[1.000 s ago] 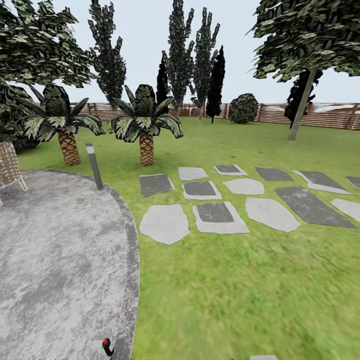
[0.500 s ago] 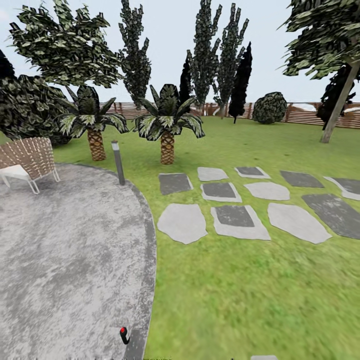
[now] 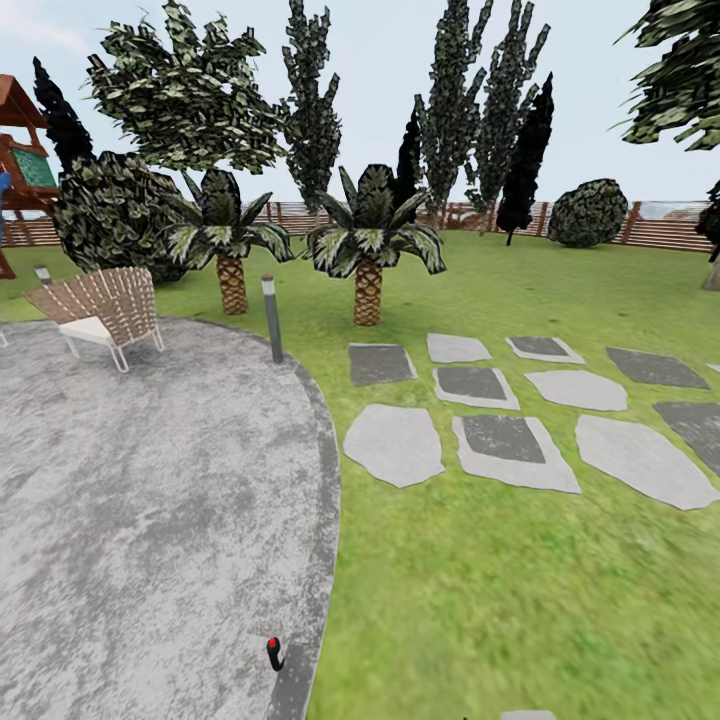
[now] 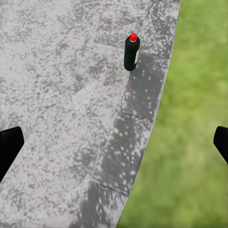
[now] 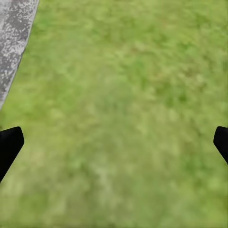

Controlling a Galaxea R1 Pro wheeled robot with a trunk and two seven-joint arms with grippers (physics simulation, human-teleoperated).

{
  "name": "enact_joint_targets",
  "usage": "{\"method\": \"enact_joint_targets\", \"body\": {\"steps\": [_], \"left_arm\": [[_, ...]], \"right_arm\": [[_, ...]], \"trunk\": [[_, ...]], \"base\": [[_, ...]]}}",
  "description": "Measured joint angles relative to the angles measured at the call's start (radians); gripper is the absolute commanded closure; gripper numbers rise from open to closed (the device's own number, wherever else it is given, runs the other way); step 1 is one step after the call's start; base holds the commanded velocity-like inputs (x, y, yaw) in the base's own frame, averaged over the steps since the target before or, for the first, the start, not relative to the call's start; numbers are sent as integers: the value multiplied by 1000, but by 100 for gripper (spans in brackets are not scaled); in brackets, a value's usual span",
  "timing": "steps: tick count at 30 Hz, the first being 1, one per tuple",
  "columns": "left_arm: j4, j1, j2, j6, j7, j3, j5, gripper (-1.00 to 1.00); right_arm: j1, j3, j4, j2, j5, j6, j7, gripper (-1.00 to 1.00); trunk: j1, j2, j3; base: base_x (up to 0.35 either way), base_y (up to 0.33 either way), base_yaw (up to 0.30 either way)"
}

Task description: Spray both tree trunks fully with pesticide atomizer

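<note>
I have the garden in front of me: the lawn (image 3: pixel 520 590) runs from the near edge of the head view back to the slatted fence (image 3: pixel 660 235) at the far side, with the grey paved patio (image 3: pixel 140 500) taking the left half and the stepping stones (image 3: pixel 500 438) laid across the grass to the right. One leaning tree trunk (image 3: pixel 712 272) just shows at the right edge of the head view, well apart from me; the second task tree I cannot pick out with certainty.

By my judgement nothing of the job is done yet: the pesticide atomizer (image 3: pixel 274 653) stands upright on the patio's darker border, just inside its curved edge by the grass, unheld. The left wrist view has it ahead of the left gripper (image 4: pixel 114 145), apart from it. Picking up and both sprayings remain.

Room is generous: open grass right of the border, bare paving left; the lamp post (image 3: pixel 271 318), wicker chair (image 3: pixel 100 312) and two small palms (image 3: pixel 368 248) sit far off.

Both the left gripper and the right gripper (image 5: pixel 114 145) have jaws spread wide, holding nothing.
</note>
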Motion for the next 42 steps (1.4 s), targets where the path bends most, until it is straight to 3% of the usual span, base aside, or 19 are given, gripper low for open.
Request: {"method": "enact_joint_targets", "body": {"steps": [22, 25, 30, 34, 37, 38, 42], "left_arm": [[2, -9, 1, 11, 0, 0, -1, -100], [-1, -17, 1, 16, 0, -2, -4, -100], [-3, -109, 2, 28, 27, -10, -12, -100], [-4, -198, 3, 95, 34, -13, -19, -100], [-4, -271, 2, 177, 36, -14, -20, -100], [-5, -321, 0, 206, 39, -10, -17, -100], [-6, -340, -3, 205, 39, -11, -19, -100]], "right_arm": [[-1, 1, -5, -2, 0, -1, 1, -100], [-2, -1, -73, -15, 0, 0, -2, -100], [-4, -3, -272, -23, 0, 9, -3, -100], [-44, -3, -324, -24, 0, 24, -2, -100], [-117, -3, -336, -24, 0, 124, -1, -100], [-171, -3, -332, -26, 0, 256, 0, -100], [-183, -3, -331, -31, 0, 276, 3, -100]], "trunk": [[84, -154, -69], [96, -175, -78], [115, -210, -94], [130, -238, -107], [142, -259, -116], [146, -266, -119], [161, -294, -132]], "base": [[0, 0, 2], [0, 0, 0], [0, 0, 0], [0, 0, 0], [0, 0, 0], [0, 0, 0], [0, 0, 0]]}}
